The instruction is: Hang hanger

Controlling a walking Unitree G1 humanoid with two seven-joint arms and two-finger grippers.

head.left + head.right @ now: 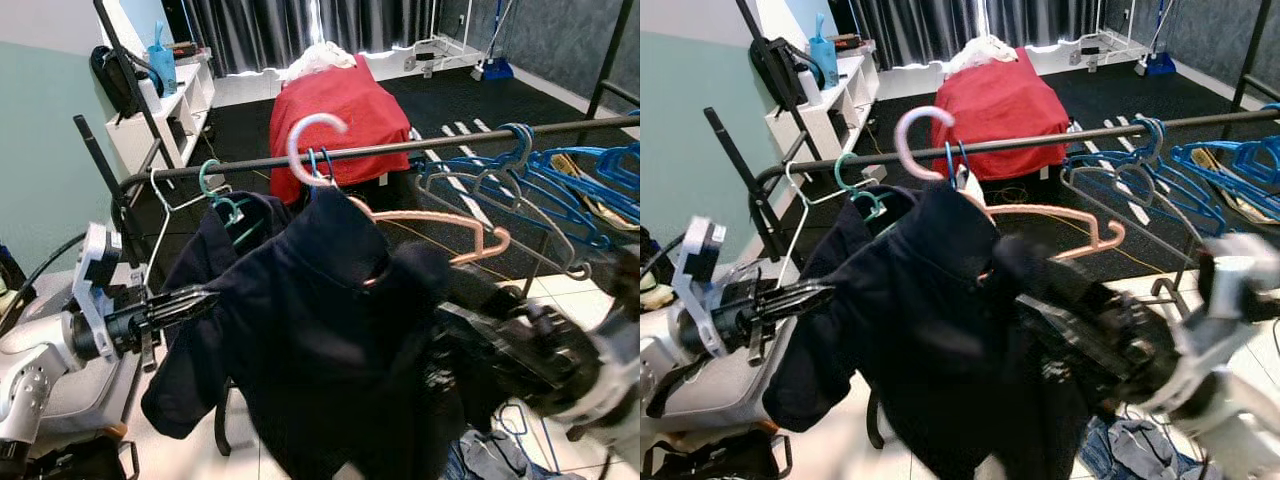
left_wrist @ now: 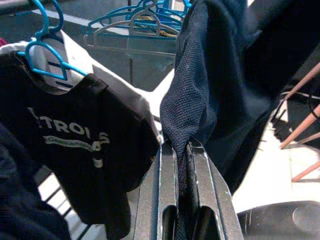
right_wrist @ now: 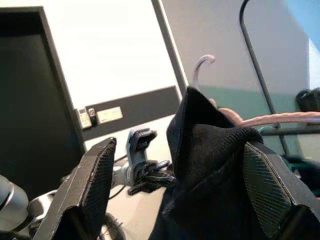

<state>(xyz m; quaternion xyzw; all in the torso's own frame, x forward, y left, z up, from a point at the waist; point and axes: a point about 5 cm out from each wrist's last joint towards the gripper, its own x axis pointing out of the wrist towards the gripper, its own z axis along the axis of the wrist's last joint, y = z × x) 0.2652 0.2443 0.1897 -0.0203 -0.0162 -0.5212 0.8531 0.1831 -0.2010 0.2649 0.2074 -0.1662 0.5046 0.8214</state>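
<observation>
A pink hanger (image 1: 440, 222) carries a dark navy garment (image 1: 320, 330). Its pale hook (image 1: 312, 140) is up at the black clothes rail (image 1: 400, 148); I cannot tell whether it rests on the rail. My left gripper (image 1: 205, 297) is to the left of the garment and shut on the garment's edge, and the left wrist view shows navy fabric (image 2: 200, 90) pinched between the two fingers. My right gripper (image 3: 179, 145) reaches in from the lower right under the garment, open. Its fingers (image 3: 95, 185) stand wide apart with loose garment fabric between them.
Several blue hangers (image 1: 540, 180) crowd the rail's right end. A teal hanger (image 1: 222, 200) with a dark top and a white wire hanger (image 1: 165, 205) hang at its left. A black printed T-shirt (image 2: 65, 130) hangs nearby. Behind stand a red-covered block (image 1: 335, 115) and white shelves (image 1: 165, 115). Clothes (image 1: 490, 455) lie on the floor.
</observation>
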